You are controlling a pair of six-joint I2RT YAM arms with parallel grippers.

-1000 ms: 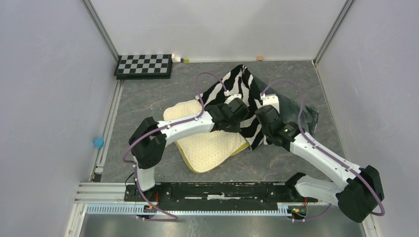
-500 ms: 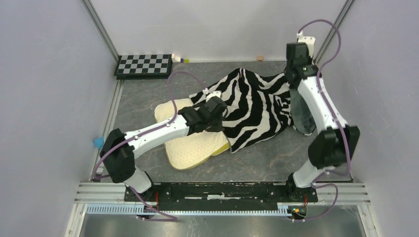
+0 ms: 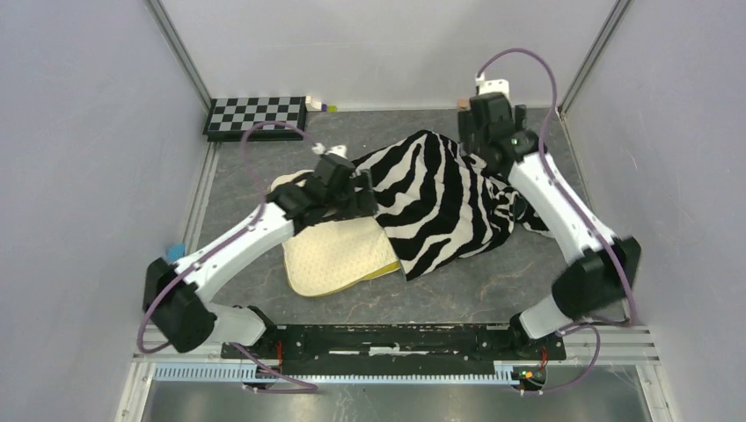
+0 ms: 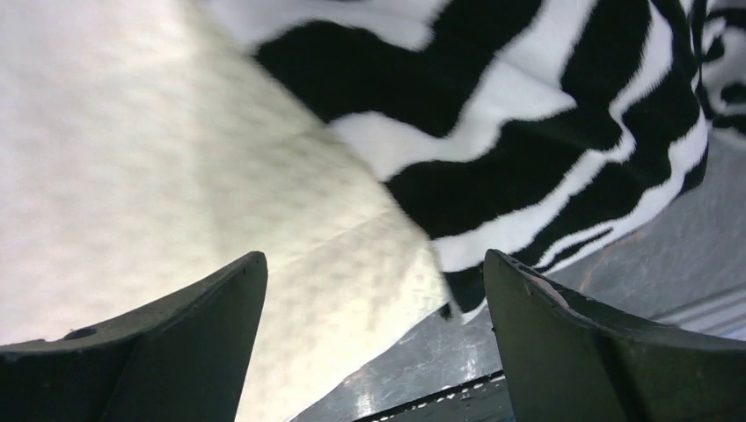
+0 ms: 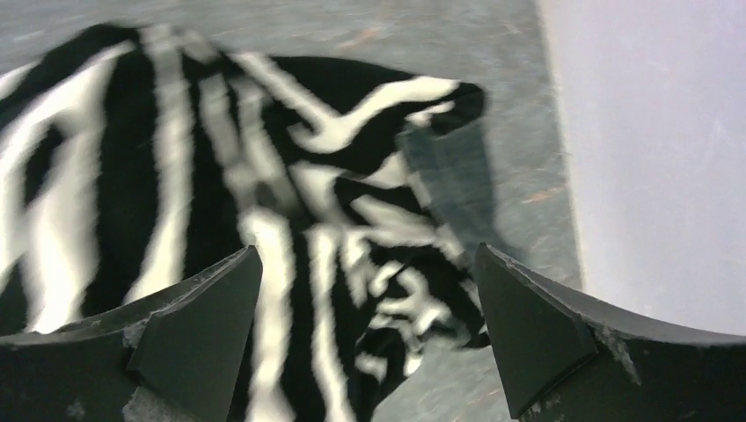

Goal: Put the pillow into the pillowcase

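The cream quilted pillow (image 3: 330, 255) lies left of centre, its right part under the zebra-striped pillowcase (image 3: 440, 193), which is draped in a mound to its right. My left gripper (image 3: 354, 195) hovers over the line where pillow and pillowcase meet. In the left wrist view it (image 4: 374, 257) is open over the pillow (image 4: 176, 176) and the pillowcase (image 4: 493, 132), holding nothing. My right gripper (image 3: 482, 151) is above the pillowcase's far right corner. It (image 5: 366, 250) is open over the stripes (image 5: 220, 176), and a grey-green flap (image 5: 449, 176) shows there.
A checkerboard (image 3: 257, 116) lies at the back left. Small objects (image 3: 463, 104) sit along the back wall. A blue item (image 3: 175, 253) is by the left wall. Walls close in on three sides, and a metal rail (image 3: 396, 338) runs along the front.
Both grippers have opened and let go of the pillowcase. The right arm rose and moved toward the back. The left arm drew back to the left.
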